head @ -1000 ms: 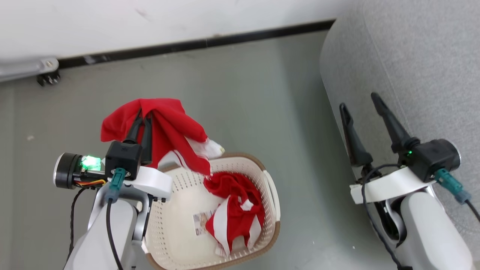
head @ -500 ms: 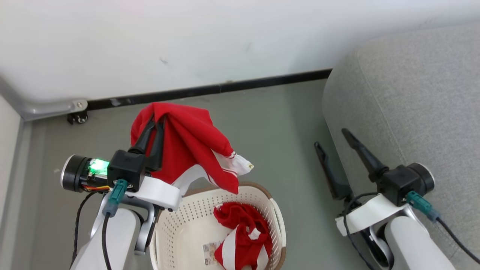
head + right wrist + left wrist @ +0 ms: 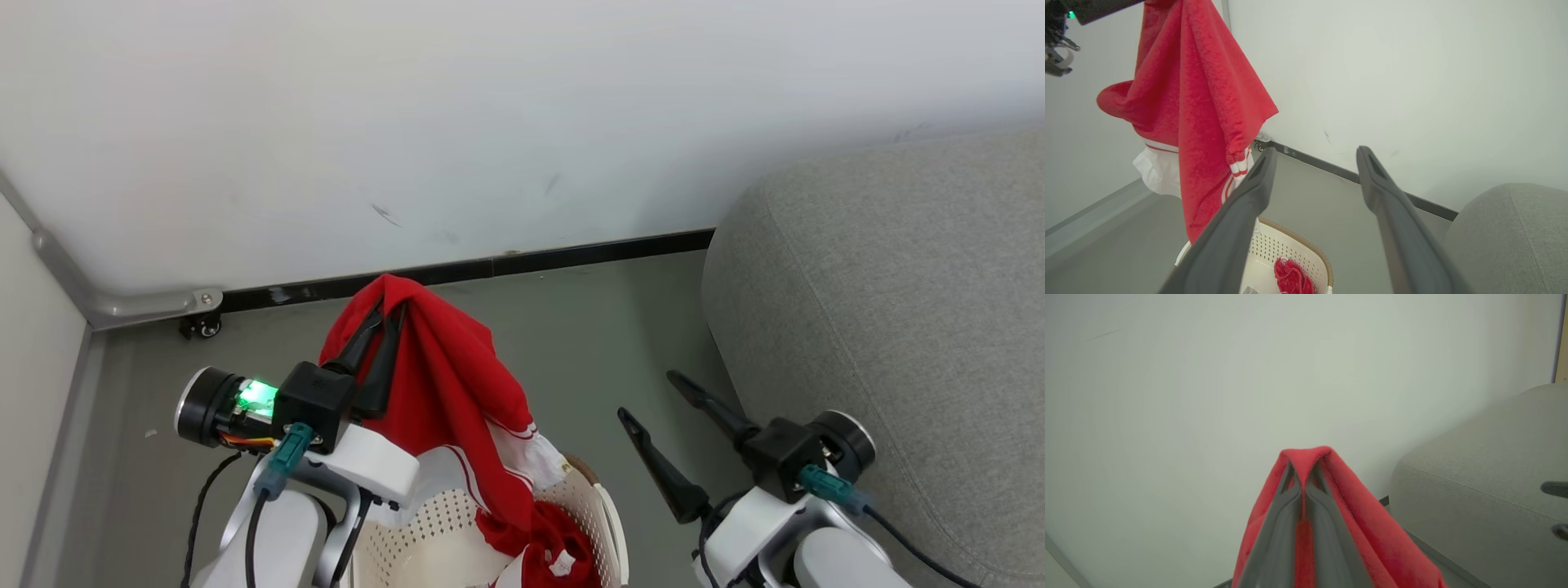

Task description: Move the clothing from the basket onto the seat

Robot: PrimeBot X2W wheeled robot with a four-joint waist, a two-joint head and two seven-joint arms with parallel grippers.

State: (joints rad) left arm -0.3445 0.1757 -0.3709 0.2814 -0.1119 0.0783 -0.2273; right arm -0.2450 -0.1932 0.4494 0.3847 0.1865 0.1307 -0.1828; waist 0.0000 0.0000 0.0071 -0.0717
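Starting from the left: the left gripper (image 3: 392, 312) is carried on a pale forearm that comes up from the bottom-left corner of the head view. The wrist is cocked so the fingers are pointed up and slightly right, toward the wall (image 3: 490, 122). A green light (image 3: 257, 394) is lit on the wrist. The jaws are pinched tight on a fold of a red garment (image 3: 445, 384), which is draped over the fingertips like a little tent. In the left wrist view, red cloth can be seen squeezed into the slit between the two fingers.

The garment is hung straight down from there, with white trim and stripes at the lower end. Its bottom is dangled over the basket (image 3: 611, 523), which is set on the floor (image 3: 588, 327) between the two arms. Whether the hem is touching anything inside can't be told.

The rest of the clothing (image 3: 539, 543) is bunched up in the basket, toward its right wall.

Further right, the right gripper (image 3: 649, 394) is held lower, with the forearm coming in from the bottom edge and the fingers angled up and left. Its jaws are spread wide and nothing is held between them. It's moving left just beside the rounded left side of the sofa (image 3: 882, 310), which is backed against the wall on the floor's right side.
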